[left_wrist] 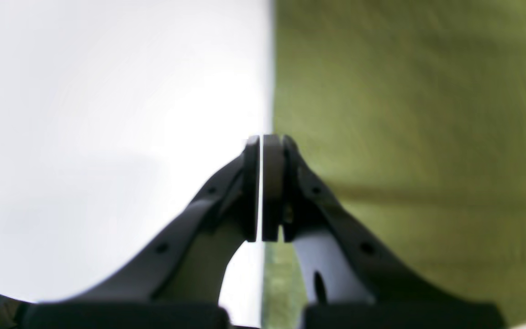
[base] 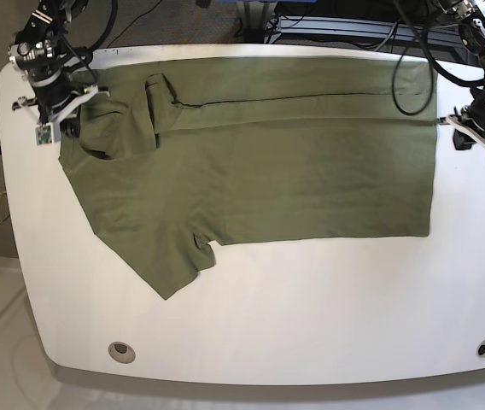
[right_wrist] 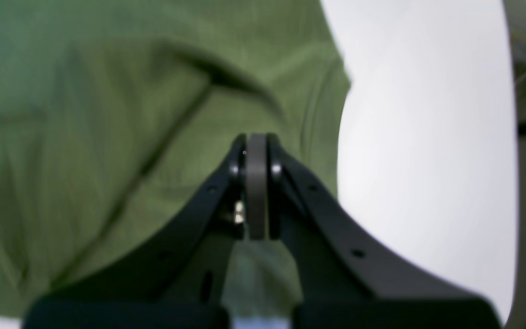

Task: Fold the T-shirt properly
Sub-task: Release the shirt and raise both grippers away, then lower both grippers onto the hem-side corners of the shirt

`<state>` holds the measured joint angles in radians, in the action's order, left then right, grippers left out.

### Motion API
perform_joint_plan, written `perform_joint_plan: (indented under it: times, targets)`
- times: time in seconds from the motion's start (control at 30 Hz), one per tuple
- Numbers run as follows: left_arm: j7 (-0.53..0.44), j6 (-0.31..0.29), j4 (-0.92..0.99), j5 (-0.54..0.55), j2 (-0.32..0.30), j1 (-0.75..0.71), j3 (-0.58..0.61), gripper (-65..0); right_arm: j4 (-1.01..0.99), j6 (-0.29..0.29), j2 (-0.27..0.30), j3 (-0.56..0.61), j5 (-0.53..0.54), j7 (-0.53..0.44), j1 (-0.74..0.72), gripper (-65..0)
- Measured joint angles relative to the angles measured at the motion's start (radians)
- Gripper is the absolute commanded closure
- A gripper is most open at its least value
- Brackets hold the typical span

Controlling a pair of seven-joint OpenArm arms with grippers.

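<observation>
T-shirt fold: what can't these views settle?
- Base: both grippers' jaws hidden behind their wrists.
- Left wrist: left gripper shut at T-shirt hem; pinching nothing, cloth blurred.
- Right wrist: right gripper shut; cloth blurred, layers unclear.

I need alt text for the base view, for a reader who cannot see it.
An olive-green T-shirt lies spread across a white table, its far edge folded over. The right gripper is at its collar end, and the left gripper is at its hem end; both are shut.
</observation>
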<state>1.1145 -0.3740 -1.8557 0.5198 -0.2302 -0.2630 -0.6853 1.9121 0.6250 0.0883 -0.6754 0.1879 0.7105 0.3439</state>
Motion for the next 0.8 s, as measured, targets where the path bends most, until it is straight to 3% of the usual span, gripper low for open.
perform_joint_plan:
  times: [0.13,0.2,0.3,0.43,0.53,0.63,0.8]
  targets:
    - [0.0,0.0,0.0,-0.004,-0.001,0.021,-0.014,0.0,0.0,0.001,-0.002,0.002,0.001,-0.003,-0.075,-0.6]
    - [-0.01,0.0,0.001,-0.006,0.0,0.031,-0.013,0.0,0.0,0.0,0.0,0.006,0.0,-0.002,-0.103,-4.5]
    - [-0.065,0.0,0.002,-0.018,-0.001,0.049,-0.011,0.0,-0.001,0.001,0.0,0.008,-0.023,0.024,-0.16,-13.5]
    - [-0.133,0.0,0.002,-0.08,0.0,0.064,-0.003,0.0,-0.033,0.002,0.001,0.008,-0.09,0.069,-0.252,-30.1]
    - [-0.19,0.0,0.008,-0.128,-0.001,0.073,0.019,-1.7,-0.071,0.0,0.001,0.008,-0.126,0.079,-0.32,-37.5]
    - [-0.232,0.0,0.039,-0.142,-0.004,0.085,0.053,-8.6,-0.121,0.005,0.001,0.009,-0.14,0.077,-0.371,-40.9]
    - [-0.264,-0.039,0.125,-0.158,-0.035,0.1,0.097,-30.4,-0.241,0.004,0.036,0.031,-0.145,0.078,-0.44,-39.3]
